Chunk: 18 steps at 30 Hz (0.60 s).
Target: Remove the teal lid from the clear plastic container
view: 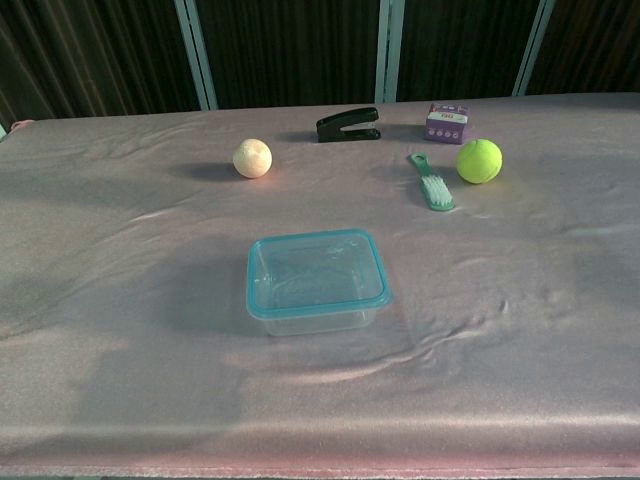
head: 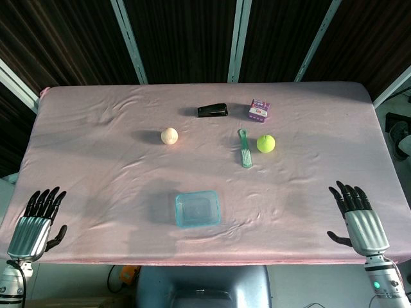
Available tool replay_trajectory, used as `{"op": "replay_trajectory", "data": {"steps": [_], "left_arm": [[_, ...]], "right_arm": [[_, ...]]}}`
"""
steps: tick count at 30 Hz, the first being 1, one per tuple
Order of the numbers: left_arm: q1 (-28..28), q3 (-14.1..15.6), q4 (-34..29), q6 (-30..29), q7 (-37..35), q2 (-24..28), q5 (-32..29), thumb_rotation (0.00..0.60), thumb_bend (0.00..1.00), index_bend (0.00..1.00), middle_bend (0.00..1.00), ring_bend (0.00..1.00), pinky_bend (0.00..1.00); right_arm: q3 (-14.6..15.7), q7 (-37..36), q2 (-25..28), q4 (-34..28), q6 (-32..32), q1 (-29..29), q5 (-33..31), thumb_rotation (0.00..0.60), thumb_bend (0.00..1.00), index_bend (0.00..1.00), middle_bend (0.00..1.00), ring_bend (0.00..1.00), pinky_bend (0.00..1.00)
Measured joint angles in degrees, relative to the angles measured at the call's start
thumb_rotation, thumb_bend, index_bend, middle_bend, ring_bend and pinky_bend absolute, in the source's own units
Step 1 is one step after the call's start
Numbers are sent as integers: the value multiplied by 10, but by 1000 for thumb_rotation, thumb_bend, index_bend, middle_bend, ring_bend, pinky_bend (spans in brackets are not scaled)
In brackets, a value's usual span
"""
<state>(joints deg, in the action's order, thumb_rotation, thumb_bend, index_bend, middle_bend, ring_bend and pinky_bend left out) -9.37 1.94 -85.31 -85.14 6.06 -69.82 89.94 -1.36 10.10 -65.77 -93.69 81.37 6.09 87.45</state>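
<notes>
Two hands are visible in the head view only, one at each near corner of the table. The left hand sits at the near left edge, palm down, fingers extended and spread, holding nothing. The right hand sits at the near right edge in the same posture: fingers extended, apart, holding nothing. Both hands are well apart from every object.

The container stands near the middle of the table, toward the near edge, on the pink cloth. Its teal lid is seated on top, rim flush all round; the clear walls show below it in the chest view.

Objects on the far half of the table:
- Peach-coloured ball, left of centre, standing alone.
- Black stapler, near the far edge, centre.
- Small purple box, right of the stapler.
- Green brush, bristles up, handle pointing away.
- Yellow-green tennis ball, just beside the brush on its right, apart from it.
</notes>
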Motion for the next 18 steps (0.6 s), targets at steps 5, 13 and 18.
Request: {"op": "replay_trajectory", "data": {"steps": [5, 13, 18], "left_arm": [[-1, 1, -5, 14, -13, 5, 3, 600, 330, 0, 0, 0, 0], [-31, 14, -7, 41, -124, 3, 49, 600, 281, 0, 0, 0, 0], [-95, 20, -11, 79, -245, -16, 122, 600, 266, 0, 0, 0, 0]], "right_arm": [[0, 2, -1, 0, 2, -1, -1, 600, 185, 0, 0, 0, 0], [5, -3, 1, -2, 5, -3, 8, 600, 185, 0, 0, 0, 0], [6, -6, 2, -4, 4, -2, 13, 600, 185, 0, 0, 0, 0]]}}
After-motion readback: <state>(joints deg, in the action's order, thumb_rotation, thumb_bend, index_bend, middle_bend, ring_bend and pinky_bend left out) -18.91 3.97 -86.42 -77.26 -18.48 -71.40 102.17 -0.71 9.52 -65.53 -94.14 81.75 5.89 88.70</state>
